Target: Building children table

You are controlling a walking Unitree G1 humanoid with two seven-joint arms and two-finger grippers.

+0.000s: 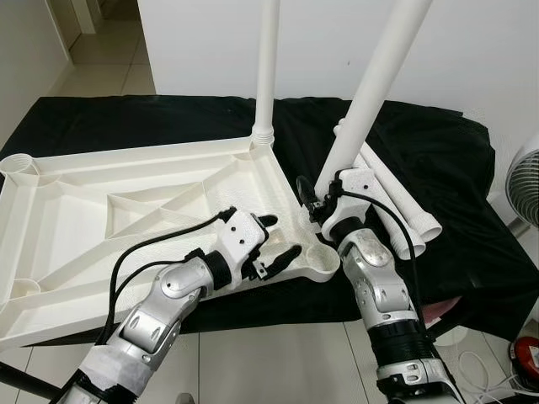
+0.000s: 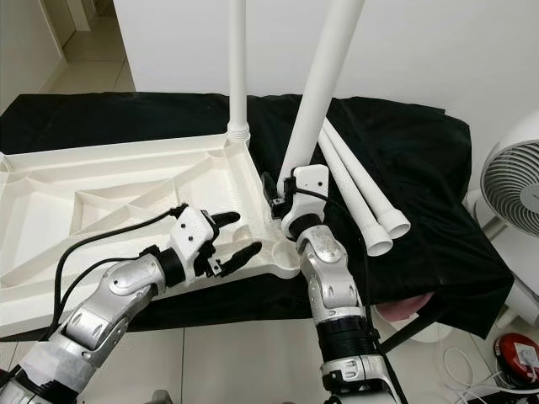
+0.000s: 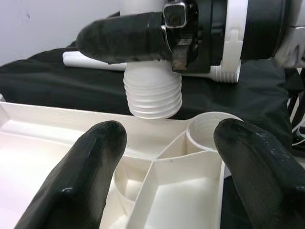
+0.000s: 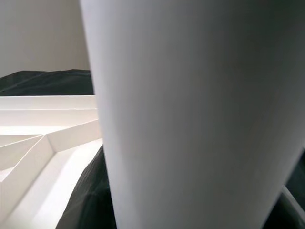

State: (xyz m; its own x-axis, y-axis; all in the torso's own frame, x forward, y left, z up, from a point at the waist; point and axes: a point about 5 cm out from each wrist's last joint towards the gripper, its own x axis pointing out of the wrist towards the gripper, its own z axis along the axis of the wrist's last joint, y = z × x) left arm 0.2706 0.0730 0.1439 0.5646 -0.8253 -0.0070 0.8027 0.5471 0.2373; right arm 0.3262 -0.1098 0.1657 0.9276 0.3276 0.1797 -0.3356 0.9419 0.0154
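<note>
Leg [image 1: 370, 93], a stiff, light, smooth white tube, leans toward one o'clock over the corner socket [image 3: 209, 131] of the upturned tabletop [image 1: 76, 219], clamped near its threaded foot by the right gripper [image 1: 324, 198]; left gripper [image 1: 274, 240] spread, unladen, beside it.

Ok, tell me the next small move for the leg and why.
Probably shift the leg over the corner socket and lower it. The right gripper holds it tilted, its threaded end beside the socket, not in it. The open left gripper hovers at that corner.
</note>
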